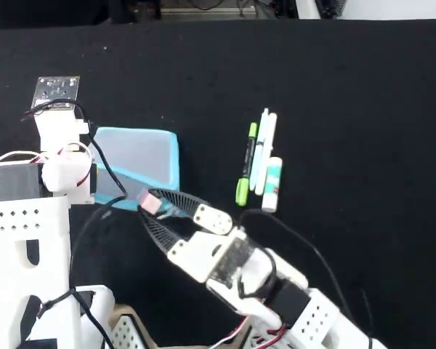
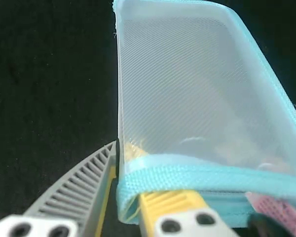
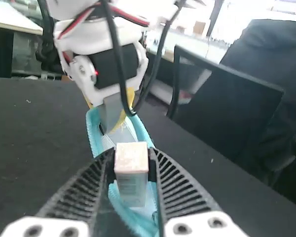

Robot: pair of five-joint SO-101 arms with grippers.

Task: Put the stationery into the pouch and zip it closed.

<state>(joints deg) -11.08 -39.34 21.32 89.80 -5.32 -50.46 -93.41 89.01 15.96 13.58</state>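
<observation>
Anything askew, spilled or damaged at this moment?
Nothing stands out. The left gripper grips the open rim of the pouch, and the right gripper holds a small block at that opening. The pens and glue stick lie neatly side by side on the table.

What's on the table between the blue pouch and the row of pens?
Nothing. In the high view, the stretch of black table between the pouch and the pens is bare.
</observation>
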